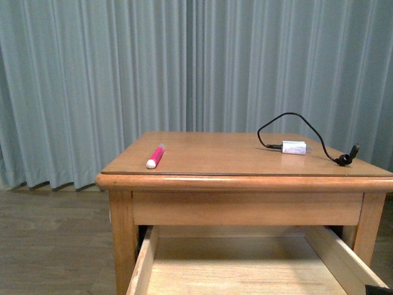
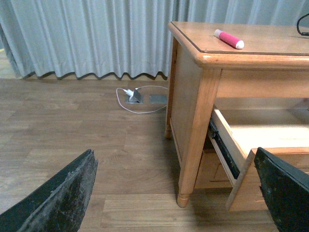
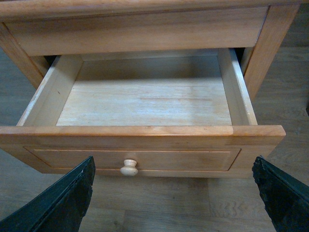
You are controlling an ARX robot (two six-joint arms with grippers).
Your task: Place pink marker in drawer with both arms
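Pale grey-blue pleated curtains (image 1: 92, 80) hang to a brown wood-plank floor (image 1: 49, 246) behind a honey-coloured wooden nightstand (image 1: 221, 157).

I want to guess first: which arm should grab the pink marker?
Probably the left. The pink marker lies on the tabletop's left side, in view of the left gripper; the right gripper hangs low before the open drawer.
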